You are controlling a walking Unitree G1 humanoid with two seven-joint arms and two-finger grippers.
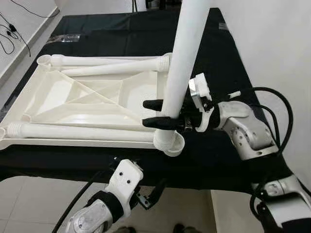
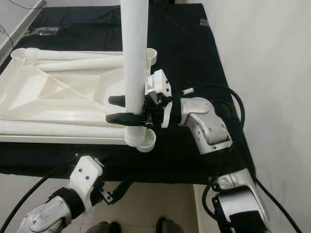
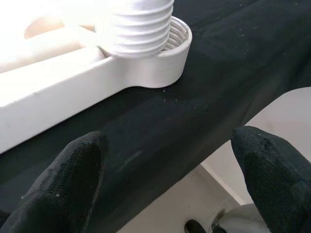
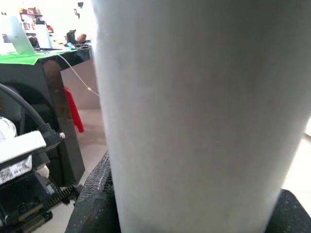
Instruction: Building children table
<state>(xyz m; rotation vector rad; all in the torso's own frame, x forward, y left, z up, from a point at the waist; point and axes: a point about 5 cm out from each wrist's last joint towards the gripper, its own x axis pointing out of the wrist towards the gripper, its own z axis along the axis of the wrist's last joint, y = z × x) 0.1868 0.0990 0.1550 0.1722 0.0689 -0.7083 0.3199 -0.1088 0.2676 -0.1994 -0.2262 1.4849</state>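
No legible text, brand, number or sign appears on any surface in these views.

We see a black cloth (image 1: 209,160) spread over the work surface, running from the top of the frame down to the lower middle, with pale tiled floor (image 1: 29,204) below it at the bottom left. At the upper left, thin black cables (image 1: 12,34) trail over a white ledge. Along the bottom edge, the toes of two dark shoes (image 1: 182,228) stand on the floor.
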